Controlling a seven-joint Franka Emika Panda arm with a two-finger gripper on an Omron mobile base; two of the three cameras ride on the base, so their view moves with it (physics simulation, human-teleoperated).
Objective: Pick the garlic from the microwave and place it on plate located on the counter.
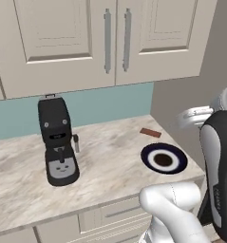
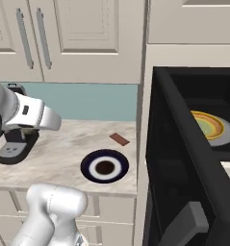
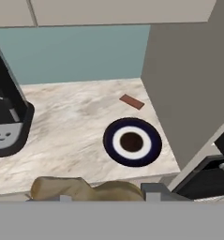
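In the hand view the garlic [image 3: 85, 189], a tan lump, sits at the bottom between the fingertips of my gripper [image 3: 106, 194], which is shut on it. The gripper hangs above the front edge of the counter [image 3: 76, 122], nearer than the plate [image 3: 132, 141]. That plate [image 1: 163, 159] [image 2: 105, 166] has a navy rim, a white ring and a brown centre, and it lies bare near the counter's right end. The microwave [image 2: 193, 144] stands open at the right, its dark door swung outward. A yellow-orange dish [image 2: 210, 126] rests inside.
A black coffee machine [image 1: 58, 142] [image 3: 3, 126] stands on the left of the counter [image 1: 110, 161]. A small reddish-brown bar [image 1: 150, 132] [image 2: 119, 139] lies behind the plate. Cream wall cabinets [image 1: 105, 38] hang above. The open microwave door [image 3: 202, 173] juts out at the right.
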